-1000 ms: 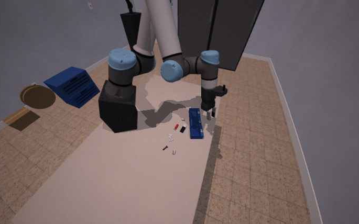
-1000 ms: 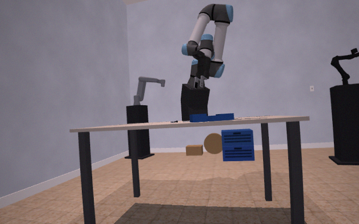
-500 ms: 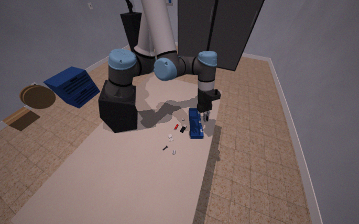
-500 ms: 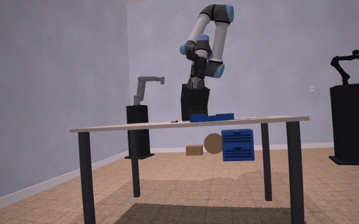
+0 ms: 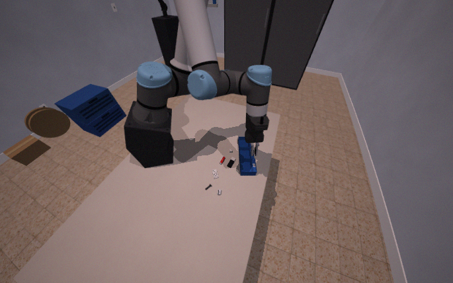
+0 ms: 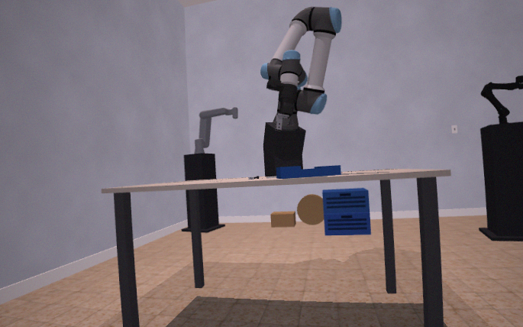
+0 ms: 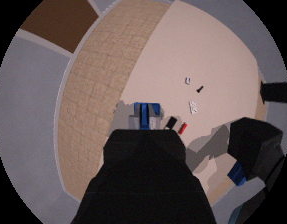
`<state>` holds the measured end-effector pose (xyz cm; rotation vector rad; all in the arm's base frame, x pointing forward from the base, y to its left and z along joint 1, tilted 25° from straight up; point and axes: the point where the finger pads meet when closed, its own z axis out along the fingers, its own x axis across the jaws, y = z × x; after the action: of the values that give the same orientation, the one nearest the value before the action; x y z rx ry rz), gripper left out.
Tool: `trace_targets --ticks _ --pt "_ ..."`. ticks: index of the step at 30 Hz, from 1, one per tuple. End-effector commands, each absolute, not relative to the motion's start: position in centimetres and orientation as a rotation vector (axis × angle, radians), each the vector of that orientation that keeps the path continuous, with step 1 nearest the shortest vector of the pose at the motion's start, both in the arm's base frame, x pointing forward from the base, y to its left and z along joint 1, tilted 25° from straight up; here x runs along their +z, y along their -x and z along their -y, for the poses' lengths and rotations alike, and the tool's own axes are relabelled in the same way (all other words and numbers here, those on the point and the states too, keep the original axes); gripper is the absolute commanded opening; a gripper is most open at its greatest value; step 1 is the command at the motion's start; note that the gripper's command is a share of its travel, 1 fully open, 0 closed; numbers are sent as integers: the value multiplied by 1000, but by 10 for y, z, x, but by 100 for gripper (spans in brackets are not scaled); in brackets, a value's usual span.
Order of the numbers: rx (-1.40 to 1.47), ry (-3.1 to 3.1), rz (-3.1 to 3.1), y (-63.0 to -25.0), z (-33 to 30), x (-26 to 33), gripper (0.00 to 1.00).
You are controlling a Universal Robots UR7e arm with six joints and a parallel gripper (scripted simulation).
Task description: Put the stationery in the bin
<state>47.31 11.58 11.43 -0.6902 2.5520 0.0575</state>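
Note:
A long blue bin (image 5: 247, 160) lies on the table near its right edge; it also shows in the side view (image 6: 308, 171). A small pale thing lies inside it. My gripper (image 5: 254, 150) hangs well above the bin, fingers down and nearly together, with nothing seen between them; it also shows in the side view (image 6: 280, 124). Left of the bin lie a red thing (image 5: 222, 160), a black thing (image 5: 231, 162) and a tiny white thing (image 5: 231, 151). Nearer the front lie a patterned white thing (image 5: 215, 173), a small black thing (image 5: 208, 187) and a small white thing (image 5: 219, 192).
The arm's black base block (image 5: 149, 139) stands at the table's back left. The table's right edge (image 5: 268, 182) runs close beside the bin. A blue crate (image 5: 90, 108) and a round brown thing (image 5: 47, 121) are on the floor.

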Motion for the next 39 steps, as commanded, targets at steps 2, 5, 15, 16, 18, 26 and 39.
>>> trace_targets --ticks 2,5,15,16,18,26,39 --pt "129 471 -2624 -465 -107 111 31" --pt "154 392 -2647 -457 -100 105 31" --pt "233 122 -2705 -444 -90 97 31" --pt "239 98 -2708 -443 -89 97 31" --pt "253 50 -2715 -443 -89 97 31" --pt "312 -175 -2737 -428 -79 89 31" --pt "400 -528 -2739 -413 -72 82 31"
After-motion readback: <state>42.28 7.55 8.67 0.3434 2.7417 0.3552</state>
